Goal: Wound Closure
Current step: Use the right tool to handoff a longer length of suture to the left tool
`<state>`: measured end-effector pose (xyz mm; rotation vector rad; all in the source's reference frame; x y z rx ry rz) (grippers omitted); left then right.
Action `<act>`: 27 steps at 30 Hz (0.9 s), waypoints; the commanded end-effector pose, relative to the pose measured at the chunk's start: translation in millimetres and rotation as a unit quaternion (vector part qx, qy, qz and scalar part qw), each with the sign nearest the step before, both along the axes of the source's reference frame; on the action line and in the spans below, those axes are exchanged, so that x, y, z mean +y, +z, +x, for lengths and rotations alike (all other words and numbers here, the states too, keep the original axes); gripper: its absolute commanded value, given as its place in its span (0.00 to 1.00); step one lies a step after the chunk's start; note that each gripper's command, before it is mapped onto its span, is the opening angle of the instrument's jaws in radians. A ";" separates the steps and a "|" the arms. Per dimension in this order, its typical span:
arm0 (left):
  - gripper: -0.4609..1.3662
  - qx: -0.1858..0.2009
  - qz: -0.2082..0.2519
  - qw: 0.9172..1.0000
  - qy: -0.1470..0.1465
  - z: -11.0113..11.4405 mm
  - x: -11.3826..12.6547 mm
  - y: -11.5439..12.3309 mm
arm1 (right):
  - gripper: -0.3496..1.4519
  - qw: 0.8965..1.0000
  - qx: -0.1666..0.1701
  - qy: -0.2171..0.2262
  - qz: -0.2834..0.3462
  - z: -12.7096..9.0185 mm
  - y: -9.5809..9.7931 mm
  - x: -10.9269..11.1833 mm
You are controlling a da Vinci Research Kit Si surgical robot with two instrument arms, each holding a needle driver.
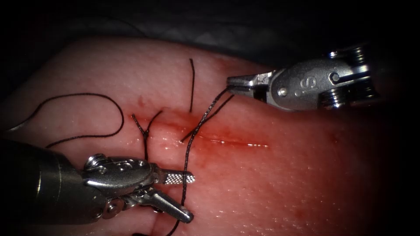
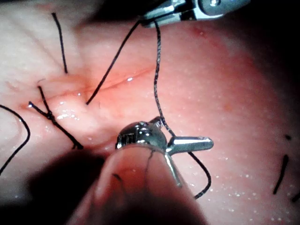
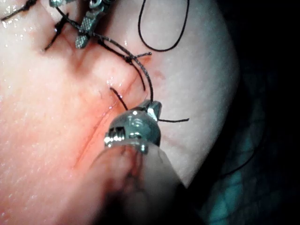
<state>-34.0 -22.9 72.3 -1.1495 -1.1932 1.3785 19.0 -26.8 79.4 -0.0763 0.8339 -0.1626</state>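
The tissue [image 1: 284, 175] carries a cut [image 1: 227, 140] that runs left to right. My right tool [image 1: 228, 81] hovers above the cut's middle, shut on the thread [image 1: 205, 118]. From its tip one strand drops to the cut and a second crosses the cut toward my left tool [image 1: 191, 196]. That tool sits below the cut, jaws open, with the strand passing between them untouched. In the left wrist view the left tool [image 2: 164, 137] stands open beside the strand [image 2: 157, 84]. The right wrist view has the right tool [image 3: 153, 108] clamped on thread.
A tied knot [image 1: 145, 130] with short ends sits at the cut's left end. A cut piece of thread [image 1: 192, 83] lies above the cut. A long loose loop [image 1: 111, 102] curves over the tissue at far left. Red fluid wets the cut's edges.
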 end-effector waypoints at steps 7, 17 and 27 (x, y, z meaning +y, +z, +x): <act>0.68 -0.048 0.018 0.999 0.008 -0.2 -0.2 0.2 | 0.00 1.000 -0.006 -0.001 -0.002 0.2 0.1 -0.2; 0.06 -0.051 0.000 0.999 0.010 0.8 0.5 0.7 | 0.00 1.000 -0.004 0.001 -0.005 0.0 -0.1 -0.5; 0.06 -0.022 -0.065 0.997 -0.043 4.9 3.5 0.6 | 0.00 1.000 -0.003 0.002 -0.005 -0.2 -0.4 -0.7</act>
